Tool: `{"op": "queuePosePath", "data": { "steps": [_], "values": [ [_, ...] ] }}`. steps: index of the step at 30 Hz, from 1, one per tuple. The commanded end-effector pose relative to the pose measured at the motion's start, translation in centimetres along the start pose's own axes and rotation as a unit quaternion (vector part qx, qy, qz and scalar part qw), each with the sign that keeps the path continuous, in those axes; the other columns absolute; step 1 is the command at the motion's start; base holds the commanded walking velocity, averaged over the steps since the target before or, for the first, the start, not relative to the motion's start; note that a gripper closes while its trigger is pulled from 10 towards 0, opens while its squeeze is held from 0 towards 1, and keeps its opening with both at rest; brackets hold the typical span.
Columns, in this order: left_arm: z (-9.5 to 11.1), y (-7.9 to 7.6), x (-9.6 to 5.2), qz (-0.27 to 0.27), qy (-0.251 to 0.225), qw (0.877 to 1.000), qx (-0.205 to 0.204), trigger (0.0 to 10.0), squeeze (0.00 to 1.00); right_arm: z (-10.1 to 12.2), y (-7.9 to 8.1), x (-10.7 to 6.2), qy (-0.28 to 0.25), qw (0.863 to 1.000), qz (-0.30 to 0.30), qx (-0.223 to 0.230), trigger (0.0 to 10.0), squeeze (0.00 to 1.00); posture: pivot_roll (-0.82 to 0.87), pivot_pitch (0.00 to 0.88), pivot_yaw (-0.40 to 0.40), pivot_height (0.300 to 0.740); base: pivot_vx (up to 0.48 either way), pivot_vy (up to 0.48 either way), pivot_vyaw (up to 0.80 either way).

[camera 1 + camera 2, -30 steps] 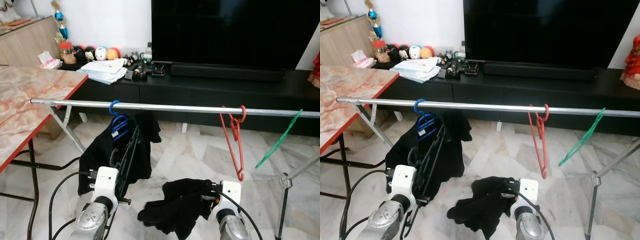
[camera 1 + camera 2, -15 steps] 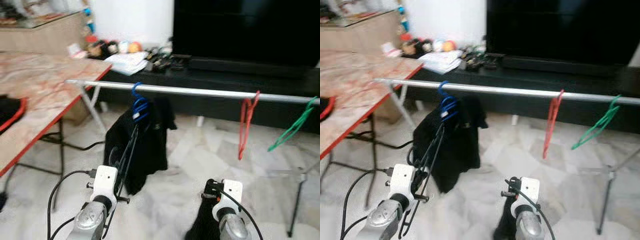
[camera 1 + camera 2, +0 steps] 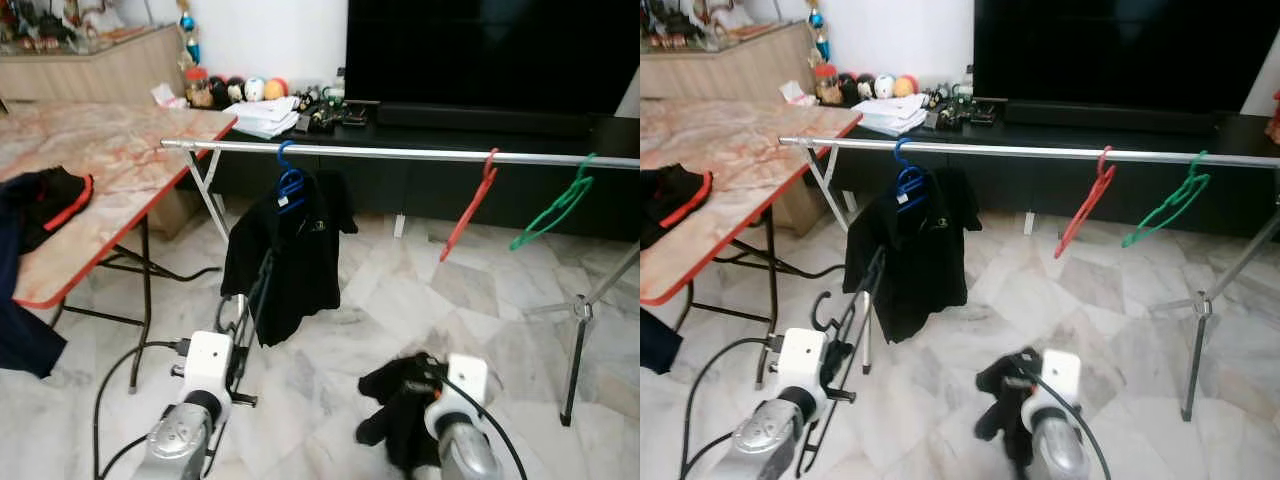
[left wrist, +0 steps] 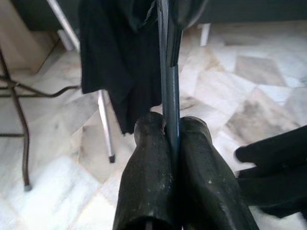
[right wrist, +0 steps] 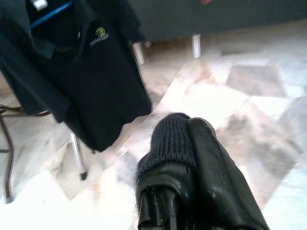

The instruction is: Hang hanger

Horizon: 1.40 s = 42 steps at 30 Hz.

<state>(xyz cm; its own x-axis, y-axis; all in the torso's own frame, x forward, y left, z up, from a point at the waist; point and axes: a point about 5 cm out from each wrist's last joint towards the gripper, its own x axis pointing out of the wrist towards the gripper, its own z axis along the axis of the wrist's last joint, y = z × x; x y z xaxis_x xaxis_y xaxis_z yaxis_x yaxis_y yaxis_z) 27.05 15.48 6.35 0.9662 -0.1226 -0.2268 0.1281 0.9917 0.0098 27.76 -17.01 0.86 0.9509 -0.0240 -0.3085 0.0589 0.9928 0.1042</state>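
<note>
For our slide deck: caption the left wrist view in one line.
Left gripper clamps a black hanger edge-on, black shirt hanging beyond.

Blue hanger (image 3: 290, 186), black shirt (image 3: 287, 255), red hanger (image 3: 466, 207), green hanger (image 3: 553, 207), marbled floor (image 3: 400, 320)

Bright, even indoor light; head views sharp, wrist views softly blurred.

Both arms forward and low, left end effector (image 4: 171, 139) and right end effector (image 5: 188, 129) clamped
</note>
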Motion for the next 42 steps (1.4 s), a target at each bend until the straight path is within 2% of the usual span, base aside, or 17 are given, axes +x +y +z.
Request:
{"op": "queuePosePath", "data": {
  "steps": [1,13,15,17,18,19,22,23,24,27,29,31,33,36,39,42],
  "values": [
    [0.4,0.7,0.0,0.011,-0.006,1.0,0.001,10.0,0.0,1.4,0.6,0.5,-0.026,1.0,0.006,0.006,10.0,0.0,0.07,0.005,0.034,0.74,0.0,0.0,0.0],
    [0.5,0.7,0.2,0.005,-0.004,1.0,0.003,10.0,0.0,2.6,0.6,1.1,-0.037,0.999,0.002,0.005,10.0,0.0,0.07,0.009,0.028,0.74,0.0,0.456,-0.41],
    [0.4,0.5,0.2,-0.018,0.007,1.0,0.019,10.0,0.0,2.7,0.8,1.3,-0.035,0.999,0.008,0.003,10.0,0.0,0.06,0.009,0.029,0.74,0.0,0.0,0.0],
    [0.0,0.2,0.1,-0.06,0.027,0.996,0.054,10.0,0.0,2.7,1.0,1.6,-0.021,1.0,0.016,-0.014,10.0,0.0,0.06,0.013,0.032,0.74,0.0,0.0,0.0],
    [-0.4,0.1,0.0,-0.094,0.048,0.991,0.084,10.0,0.0,2.9,1.1,1.9,-0.016,0.999,0.02,-0.022,10.0,0.0,0.06,0.014,0.032,0.74,0.0,0.0,0.0],
    [-0.6,0.0,0.0,-0.115,0.059,0.987,0.096,10.0,0.0,3.1,1.1,2.0,-0.015,0.999,0.022,-0.024,10.0,0.0,0.07,0.012,0.033,0.74,0.0,0.0,0.0],
    [-1.3,-0.2,-0.7,-0.197,0.111,0.964,0.142,10.0,0.0,3.7,0.9,2.7,-0.001,0.999,0.013,-0.042,10.0,0.0,0.07,0.012,0.032,0.74,0.0,0.0,0.0],
    [-1.8,-0.2,-1.2,-0.243,0.142,0.942,0.183,10.0,0.0,4.0,0.8,3.1,0.008,0.999,0.008,-0.046,10.0,0.0,0.07,0.01,0.032,0.74,0.0,0.0,0.0],
    [-2.0,-0.2,-1.3,-0.252,0.148,0.937,0.192,10.0,0.0,4.1,0.8,3.2,0.01,0.999,0.008,-0.046,10.0,0.0,0.07,0.01,0.032,0.74,0.0,0.0,0.0],
    [-2.5,0.3,-2.5,-0.34,0.214,0.885,0.236,10.0,0.0,5.4,1.2,4.2,0.016,0.998,0.002,-0.062,10.0,0.0,0.08,0.006,0.027,0.74,0.0,0.0,0.0],
    [-2.3,0.4,-2.6,-0.361,0.22,0.873,0.243,10.0,0.0,5.8,1.4,4.5,0.021,0.998,0.001,-0.063,10.0,0.0,0.08,0.006,0.027,0.74,0.0,0.0,0.0],
    [-2.0,0.2,-2.5,-0.371,0.22,0.87,0.237,10.0,0.0,5.9,1.9,4.7,0.03,0.997,0.011,-0.065,10.0,0.0,0.08,0.0,0.025,0.74,0.0,0.0,0.0],
    [-1.4,-0.4,-2.3,-0.401,0.223,0.861,0.219,10.0,0.0,5.9,3.8,5.0,0.043,0.993,0.069,-0.089,10.0,0.0,0.09,0.0,0.023,0.74,0.0,0.0,0.0],
    [-1.1,-0.8,-2.3,-0.417,0.223,0.855,0.214,10.0,0.0,5.6,4.6,5.0,0.059,0.99,0.086,-0.097,10.0,0.0,0.09,0.0,0.023,0.74,0.0,0.0,0.0],
    [-0.3,-1.3,-2.1,-0.427,0.213,0.857,0.192,10.0,0.0,5.2,5.5,5.0,0.085,0.982,0.117,-0.124,10.0,0.0,0.11,0.0,0.022,0.74,0.0,0.0,0.0],
    [-0.2,-1.5,-2.0,-0.423,0.208,0.86,0.193,10.0,0.0,5.7,5.6,5.2,0.081,0.981,0.123,-0.126,10.0,0.0,0.11,0.0,0.023,0.74,0.0,0.0,0.0]
  ]
}}
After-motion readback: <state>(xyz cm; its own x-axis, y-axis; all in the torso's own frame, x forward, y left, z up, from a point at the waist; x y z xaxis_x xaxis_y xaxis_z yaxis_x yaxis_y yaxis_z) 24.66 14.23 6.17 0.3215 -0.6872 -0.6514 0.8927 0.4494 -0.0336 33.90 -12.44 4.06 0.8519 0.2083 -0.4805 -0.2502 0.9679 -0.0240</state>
